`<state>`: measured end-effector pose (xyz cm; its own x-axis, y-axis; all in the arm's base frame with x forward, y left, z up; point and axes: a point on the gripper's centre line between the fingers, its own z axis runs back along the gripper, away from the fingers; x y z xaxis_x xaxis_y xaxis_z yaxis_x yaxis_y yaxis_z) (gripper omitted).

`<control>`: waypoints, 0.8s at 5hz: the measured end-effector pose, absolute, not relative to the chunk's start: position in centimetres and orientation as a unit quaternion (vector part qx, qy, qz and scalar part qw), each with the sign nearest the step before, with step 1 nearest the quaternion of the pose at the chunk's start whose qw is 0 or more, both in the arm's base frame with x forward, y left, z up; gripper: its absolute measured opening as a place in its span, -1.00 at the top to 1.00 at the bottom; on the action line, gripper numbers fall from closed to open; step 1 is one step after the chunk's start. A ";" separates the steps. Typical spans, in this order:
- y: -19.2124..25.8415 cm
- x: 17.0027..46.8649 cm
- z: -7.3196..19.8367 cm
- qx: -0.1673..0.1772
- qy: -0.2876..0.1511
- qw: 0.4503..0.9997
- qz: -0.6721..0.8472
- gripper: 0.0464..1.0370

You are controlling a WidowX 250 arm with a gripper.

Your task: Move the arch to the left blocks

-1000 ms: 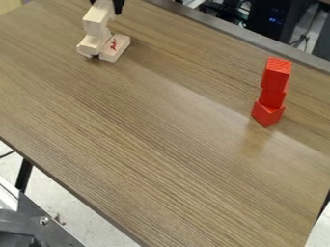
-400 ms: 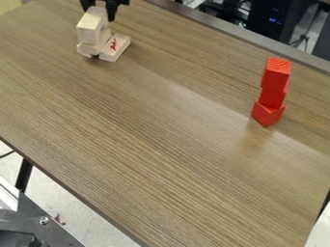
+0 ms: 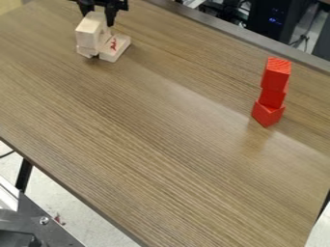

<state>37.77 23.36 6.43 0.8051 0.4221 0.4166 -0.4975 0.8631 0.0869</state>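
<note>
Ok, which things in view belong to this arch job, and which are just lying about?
Part of the job:
- pale arch, over the left blocks
- pale left blocks, one with red marks
- black gripper, at the arch's top

Not part of it:
- stack of red blocks, on the right
- dark equipment, beyond the table's far edge

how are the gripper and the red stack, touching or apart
Apart. The camera view shows the gripper up by the pale blocks, with a wide stretch of table between it and the red stack.
</note>
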 end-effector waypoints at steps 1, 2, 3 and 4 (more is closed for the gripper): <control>23.3 37.6 5.9 0.103 -0.195 0.942 0.252 -0.71; 23.5 37.6 6.0 0.110 -0.199 0.939 0.259 -0.94; 23.5 37.6 6.0 0.109 -0.199 0.938 0.262 -0.93; 23.4 37.9 6.9 0.105 -0.214 0.935 0.262 -0.93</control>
<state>37.89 23.40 6.90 0.7705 0.4457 0.4557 -0.5359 0.8400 0.0846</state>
